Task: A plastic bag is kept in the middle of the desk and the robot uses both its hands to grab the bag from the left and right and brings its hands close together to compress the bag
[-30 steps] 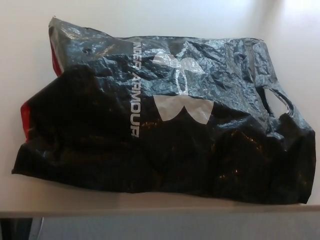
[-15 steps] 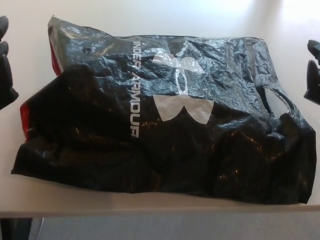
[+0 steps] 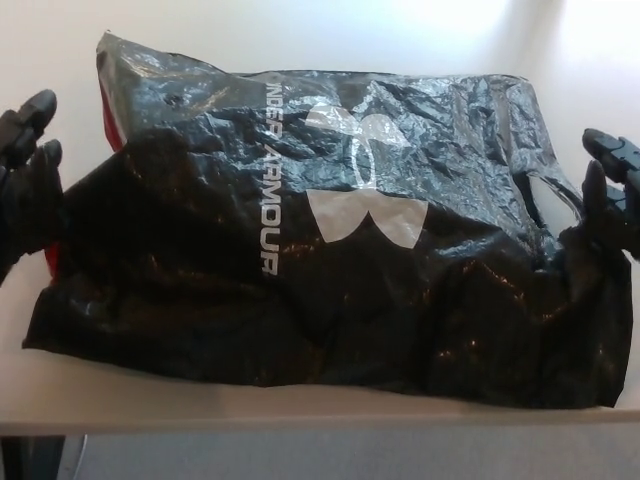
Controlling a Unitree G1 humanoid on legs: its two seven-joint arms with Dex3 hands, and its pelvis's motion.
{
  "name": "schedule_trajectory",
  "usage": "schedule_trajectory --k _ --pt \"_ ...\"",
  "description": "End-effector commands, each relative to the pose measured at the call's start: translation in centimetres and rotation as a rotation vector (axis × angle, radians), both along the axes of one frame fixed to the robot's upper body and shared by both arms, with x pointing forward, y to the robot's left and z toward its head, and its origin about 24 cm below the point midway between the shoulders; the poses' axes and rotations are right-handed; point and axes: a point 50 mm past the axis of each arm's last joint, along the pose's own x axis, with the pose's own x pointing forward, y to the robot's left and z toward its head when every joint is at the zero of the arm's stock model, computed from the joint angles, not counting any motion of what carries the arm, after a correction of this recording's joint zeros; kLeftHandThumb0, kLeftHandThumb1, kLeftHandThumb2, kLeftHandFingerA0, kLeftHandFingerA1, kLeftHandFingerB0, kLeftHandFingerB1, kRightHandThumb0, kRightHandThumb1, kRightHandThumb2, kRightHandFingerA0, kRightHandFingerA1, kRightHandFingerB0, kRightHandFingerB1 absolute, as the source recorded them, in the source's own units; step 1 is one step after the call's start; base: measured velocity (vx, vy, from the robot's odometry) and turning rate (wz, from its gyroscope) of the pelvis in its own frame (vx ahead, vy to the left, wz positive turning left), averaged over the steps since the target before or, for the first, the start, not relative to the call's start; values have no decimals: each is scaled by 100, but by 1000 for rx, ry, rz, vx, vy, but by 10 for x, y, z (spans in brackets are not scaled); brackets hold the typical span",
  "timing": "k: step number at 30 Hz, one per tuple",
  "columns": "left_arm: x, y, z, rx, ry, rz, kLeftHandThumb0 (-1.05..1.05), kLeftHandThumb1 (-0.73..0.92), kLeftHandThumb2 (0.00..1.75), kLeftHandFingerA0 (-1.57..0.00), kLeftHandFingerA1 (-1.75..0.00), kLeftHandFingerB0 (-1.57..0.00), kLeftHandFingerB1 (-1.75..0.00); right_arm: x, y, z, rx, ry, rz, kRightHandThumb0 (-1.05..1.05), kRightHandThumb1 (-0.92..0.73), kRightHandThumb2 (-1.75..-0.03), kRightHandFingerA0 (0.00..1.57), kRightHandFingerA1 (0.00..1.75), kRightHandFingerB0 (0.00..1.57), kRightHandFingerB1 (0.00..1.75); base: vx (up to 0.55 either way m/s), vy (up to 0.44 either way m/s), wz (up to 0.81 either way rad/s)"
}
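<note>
Bag: a black Under Armour plastic bag [image 3: 330,250], glossy and heavily crinkled, lies flat on the middle of the white desk [image 3: 300,30], between the two sets of fingers; white logo and lettering on top, a red lining showing at its edge nearest the left fingers, a cut-out handle hole nearest the right fingers.
Left hand: the left hand [image 3: 25,175], black and thick-fingered, stands at the bag's red edge, fingers spread and holding nothing; contact with the plastic cannot be judged.
Right hand: the right hand [image 3: 608,200] stands just beside the handle hole, fingers spread, empty.
Desk: smooth, matte, with a straight front edge below the bag.
</note>
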Motion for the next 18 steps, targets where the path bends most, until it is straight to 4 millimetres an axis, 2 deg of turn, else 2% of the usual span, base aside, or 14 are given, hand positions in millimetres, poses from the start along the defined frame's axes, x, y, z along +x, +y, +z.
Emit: schedule_trajectory --k 1,2,3,4,6,7,10,11,14,18 --pt "0 -11 -27 -234 34 67 -78 88 122 0 -22 0 -16 -4 7 -11 94 2 -43 -90 -85 -124 5 34 7 14 0 0 0" --pt "0 -11 -28 -243 34 67 -78 88 122 0 -22 0 -16 -4 8 -12 96 4 -44 -90 -85 -124 5 34 7 14 0 0 0" --pt "2 -17 -34 -286 54 72 -86 83 108 0 -10 0 -13 -4 12 -15 109 8 -43 -88 -84 -125 4 32 4 14 0 0 0" --pt "5 -24 -38 -315 74 77 -82 87 124 0 -18 0 -17 -5 15 -18 129 12 -50 -90 -84 -125 5 31 5 12 0 0 0" --pt "7 -30 -41 -341 87 87 -83 88 124 0 -16 0 -17 -5 19 -20 154 14 -52 -90 -84 -125 5 31 5 13 0 0 0" --pt "7 -33 -44 -368 81 97 -79 85 123 0 -19 -1 -21 -5 21 -21 160 18 -49 -94 -92 -87 2 31 1 16 0 0 0" --pt "5 -42 -51 -392 63 108 -76 84 123 0 -21 0 -21 -7 29 -27 178 27 -52 -95 -91 -88 3 32 2 16 0 0 0" --pt "5 -50 -55 -406 62 112 -80 87 124 0 -17 -1 -19 -7 33 -29 193 30 -56 -87 -85 -126 0 33 0 14 0 0 0" --pt "7 -68 -57 -423 62 106 -83 90 125 0 -16 -1 -18 -6 43 -32 227 44 -63 -97 -91 -128 6 29 6 6 0 0 0" --pt "12 -99 -56 -395 54 53 -76 86 125 0 -22 0 -20 -3 66 -32 289 41 -37 -96 -88 -125 7 28 6 7 0 0 0"
